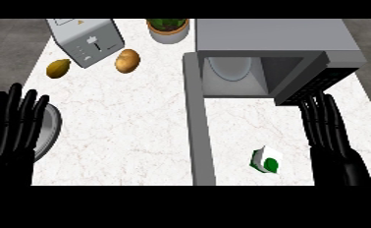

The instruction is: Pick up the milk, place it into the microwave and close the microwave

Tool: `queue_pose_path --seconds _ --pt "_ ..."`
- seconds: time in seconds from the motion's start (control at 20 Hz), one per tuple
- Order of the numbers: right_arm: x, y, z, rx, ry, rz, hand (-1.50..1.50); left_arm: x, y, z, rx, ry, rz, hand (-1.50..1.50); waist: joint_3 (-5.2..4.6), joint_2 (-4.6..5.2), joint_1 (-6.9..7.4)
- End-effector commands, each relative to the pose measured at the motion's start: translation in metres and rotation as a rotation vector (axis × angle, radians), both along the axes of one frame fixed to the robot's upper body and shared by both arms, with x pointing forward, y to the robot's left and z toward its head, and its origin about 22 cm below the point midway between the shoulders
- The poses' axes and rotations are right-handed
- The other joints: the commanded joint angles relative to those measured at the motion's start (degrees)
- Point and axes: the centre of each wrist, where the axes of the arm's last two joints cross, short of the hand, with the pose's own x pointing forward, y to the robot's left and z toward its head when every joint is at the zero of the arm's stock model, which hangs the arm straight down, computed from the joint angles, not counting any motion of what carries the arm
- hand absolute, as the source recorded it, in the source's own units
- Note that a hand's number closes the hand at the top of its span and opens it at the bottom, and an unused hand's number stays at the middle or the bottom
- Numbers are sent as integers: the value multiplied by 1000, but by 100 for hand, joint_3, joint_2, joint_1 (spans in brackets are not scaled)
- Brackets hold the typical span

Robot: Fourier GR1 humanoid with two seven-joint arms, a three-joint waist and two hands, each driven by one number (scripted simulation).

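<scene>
A small white milk carton with green markings (267,160) stands on the marble counter near the front, just right of the open microwave door (198,124). The grey microwave (275,40) sits at the back right, its cavity open and showing a round glass plate (230,67) inside. My right hand (332,138) is at the right edge, fingers straight and pointing away, a short way right of the carton and not touching it. At the left edge my left hand (18,124) rests open, fingers up.
A silver toaster (87,40) stands at the back left, with a brown potato (127,61) and a yellowish fruit (59,68) beside it. A potted plant (168,28) sits at the back. A grey plate (51,128) lies by my left hand.
</scene>
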Motion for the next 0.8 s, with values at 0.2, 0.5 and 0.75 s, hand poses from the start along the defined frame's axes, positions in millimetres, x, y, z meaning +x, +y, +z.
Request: queue_pose_path --seconds 0.2,0.5,0.75 --pt "-5 -17 -67 2 78 -35 -150 -9 5 -1 -9 -3 -8 -150 1 5 -4" --pt "-13 -38 -99 -29 103 -88 -150 -45 -16 11 9 18 -28 -150 3 -3 23" --pt "-31 -46 -121 -84 136 -92 -150 -29 -13 -1 -2 3 -7 -150 0 2 -9"
